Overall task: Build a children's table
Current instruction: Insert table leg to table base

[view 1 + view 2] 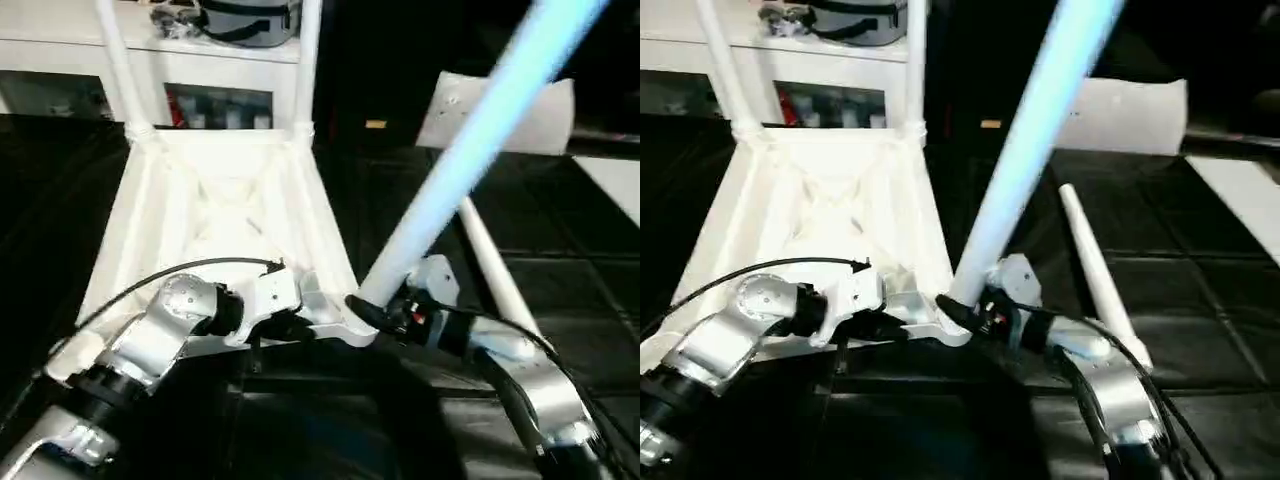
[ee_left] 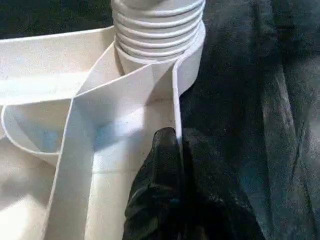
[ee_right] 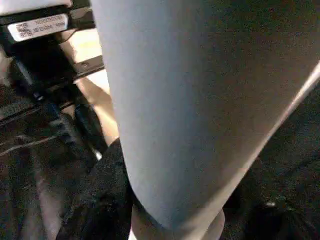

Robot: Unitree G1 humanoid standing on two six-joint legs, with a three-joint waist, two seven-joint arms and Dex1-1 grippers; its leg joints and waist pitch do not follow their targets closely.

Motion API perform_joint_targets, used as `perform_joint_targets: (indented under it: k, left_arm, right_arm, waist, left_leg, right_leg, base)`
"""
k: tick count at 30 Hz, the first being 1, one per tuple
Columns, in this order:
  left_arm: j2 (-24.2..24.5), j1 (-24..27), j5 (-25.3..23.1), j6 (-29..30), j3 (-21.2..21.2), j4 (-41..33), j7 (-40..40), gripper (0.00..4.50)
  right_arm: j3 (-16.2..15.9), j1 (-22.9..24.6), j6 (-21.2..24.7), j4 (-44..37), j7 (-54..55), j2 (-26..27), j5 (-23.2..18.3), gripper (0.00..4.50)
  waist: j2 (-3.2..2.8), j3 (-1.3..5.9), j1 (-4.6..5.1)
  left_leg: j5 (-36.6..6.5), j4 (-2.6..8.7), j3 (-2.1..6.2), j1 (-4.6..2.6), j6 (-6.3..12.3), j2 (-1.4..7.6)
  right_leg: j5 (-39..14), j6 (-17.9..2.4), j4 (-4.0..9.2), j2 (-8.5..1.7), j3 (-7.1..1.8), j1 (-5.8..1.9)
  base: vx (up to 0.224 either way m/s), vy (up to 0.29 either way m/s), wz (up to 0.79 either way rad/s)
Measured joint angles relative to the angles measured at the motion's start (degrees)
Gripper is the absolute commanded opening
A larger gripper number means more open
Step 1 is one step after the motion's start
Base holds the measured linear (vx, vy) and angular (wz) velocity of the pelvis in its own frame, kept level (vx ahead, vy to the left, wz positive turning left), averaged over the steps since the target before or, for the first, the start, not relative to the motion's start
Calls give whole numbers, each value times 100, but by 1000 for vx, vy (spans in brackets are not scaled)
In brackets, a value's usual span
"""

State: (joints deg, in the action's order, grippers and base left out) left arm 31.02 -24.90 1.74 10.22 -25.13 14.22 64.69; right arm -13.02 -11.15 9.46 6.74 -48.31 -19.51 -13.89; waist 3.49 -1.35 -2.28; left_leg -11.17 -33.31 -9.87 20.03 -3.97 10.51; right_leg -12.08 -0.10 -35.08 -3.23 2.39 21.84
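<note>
The white tabletop (image 1: 220, 220) lies underside up on the black floor, ribs showing. Two legs (image 1: 118, 60) (image 1: 308, 60) stand in its far corner sockets. A third leg (image 1: 470, 150) leans up and to the right from the near right corner socket, with my right gripper (image 1: 385, 310) shut around its base. Its threaded end (image 2: 157, 30) sits in the socket with several threads showing above it. My left gripper (image 1: 290, 325) is shut on the tabletop's near rim beside that socket, a black finger (image 2: 160, 190) pressed against the thin wall. The fourth leg (image 1: 1095, 280) lies loose on the floor to the right.
A flat white bag (image 1: 500, 110) lies on the floor at the back right. White cabinets (image 1: 60, 50) with items on top stand behind the tabletop. Black floor mats (image 1: 580, 280) stretch to the right of the loose leg.
</note>
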Motion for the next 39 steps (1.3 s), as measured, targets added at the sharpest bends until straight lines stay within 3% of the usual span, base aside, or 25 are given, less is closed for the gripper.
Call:
perform_joint_targets:
  k: [4, 7, 13, 15, 17, 25, 28, 34, 37, 39]
  left_arm:
    - [87, -145, -73, -167, -107, 104, 362, 0]
    - [79, -414, -169, -331, -283, 343, 628, 0]
    - [-64, -932, -443, -623, -576, 901, 885, 0]
    - [-99, -988, -528, -692, -617, 998, 888, 0]
    - [-124, -1027, -546, -730, -637, 1098, 900, 0]
    - [-113, -1029, -500, -556, -590, 1142, 985, 0]
    - [-21, -775, -415, -155, -345, 843, 941, 0]
    - [198, 392, -266, 1239, 270, -937, 185, 0]
    - [-64, 911, -264, 1921, 512, -1666, -358, 0]
    - [-355, 1050, -266, 2267, 573, -1871, -685, 0]
  right_arm:
    - [-63, -125, 0, 130, -515, -114, -51, 192]
    - [-114, -194, 7, 197, -845, -237, -115, 192]
    - [-158, -190, 7, 109, -1076, -384, -60, 192]
    - [-169, -177, 7, 84, -1092, -382, 2, 192]
    - [-183, -176, 6, 76, -1092, -379, 5, 192]
    - [-185, -153, 2, 128, -1024, -209, 20, 192]
    - [-176, -84, -35, 136, -738, 28, 57, 192]
    - [-41, 196, -19, -21, 168, 593, 54, 192]
    - [64, 275, 70, -90, 654, 784, 111, 192]
    - [158, 262, 128, -58, 972, 923, 184, 192]
  waist:
    - [7, 8, -16]
    - [13, 14, -110]
    - [-37, 21, -208]
    - [-59, 29, -229]
    - [-68, 24, -250]
    - [-67, 29, -268]
    - [-80, 30, -193]
    - [-98, 18, 106]
    - [-98, 18, 194]
    - [-72, 12, 199]
  left_leg:
    - [0, 5, 0, -2, 0, 0]
    - [0, 4, 0, -4, 0, -1]
    - [-1, 7, 0, -12, 0, -6]
    - [-2, 18, 0, -29, -1, -6]
    - [-5, 38, 0, -97, -6, -8]
    - [-6, 73, 0, -105, -10, -11]
    - [-6, 78, 0, -110, -10, -11]
    - [-11, 83, 1, -116, -19, -16]
    - [-13, 77, 7, -111, -21, -24]
    - [-13, 76, 9, -97, -21, -29]
  right_leg:
    - [0, -18, 3, 0, 2, 0]
    - [4, -34, 13, -1, 4, -7]
    - [0, -34, 14, -7, 5, -34]
    - [-10, -28, 14, -7, 6, -53]
    - [-35, -5, 14, -7, 5, -87]
    - [-54, -7, 12, -6, 7, -98]
    - [-48, -17, 11, -4, 6, -93]
    - [-48, -18, 17, -5, 2, -72]
    - [-49, -16, 32, -6, -3, -66]
    - [-49, -15, 35, -7, -6, -46]
  base:
    - [0, 0, 0]
    - [0, 0, 0]
    - [0, 0, 0]
    - [0, 0, 0]
    - [0, 0, 0]
    - [0, 0, 0]
    - [0, 0, 0]
    - [0, 0, 0]
    - [0, 0, 0]
    - [0, 0, 0]
